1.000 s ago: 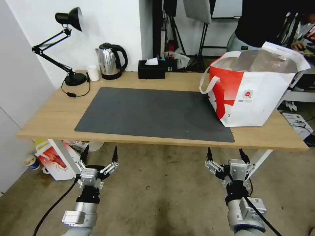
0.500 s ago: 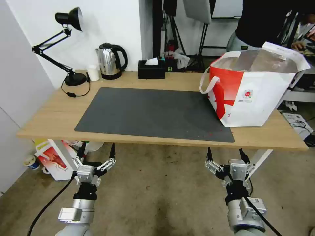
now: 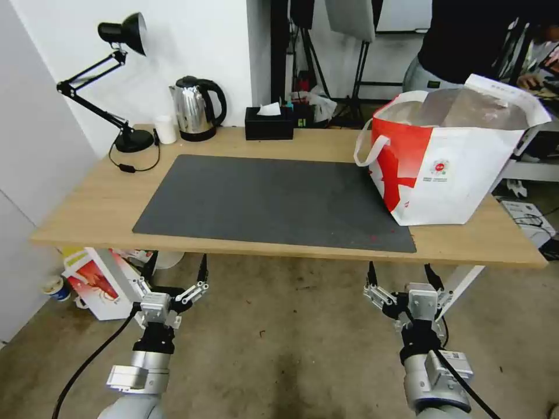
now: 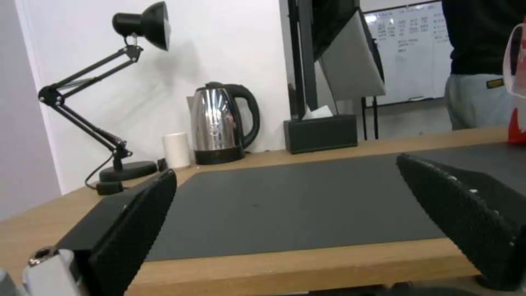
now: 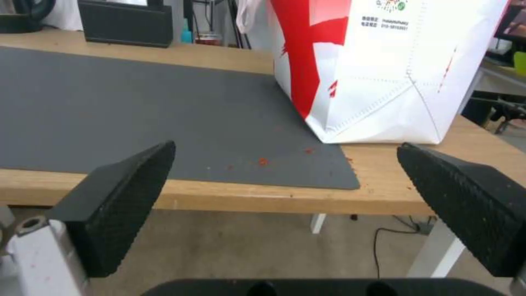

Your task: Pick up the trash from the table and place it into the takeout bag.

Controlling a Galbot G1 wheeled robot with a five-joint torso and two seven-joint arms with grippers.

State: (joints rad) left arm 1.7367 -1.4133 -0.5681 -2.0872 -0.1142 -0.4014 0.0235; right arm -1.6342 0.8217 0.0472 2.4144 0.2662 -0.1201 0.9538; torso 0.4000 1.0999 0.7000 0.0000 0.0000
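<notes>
Takeout bag [image 3: 451, 157] unmoved, left gripper [image 3: 176, 269] shifted

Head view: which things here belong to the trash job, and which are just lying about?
Job: takeout bag, table, left pincer and right pincer, both open below the table's front edge.

Lying about: lamp, kettle, small white cup, tissue box.

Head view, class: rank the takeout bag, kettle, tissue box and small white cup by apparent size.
1. takeout bag
2. kettle
3. tissue box
4. small white cup
The bag stands nearer the camera, but its lead is clear.
</notes>
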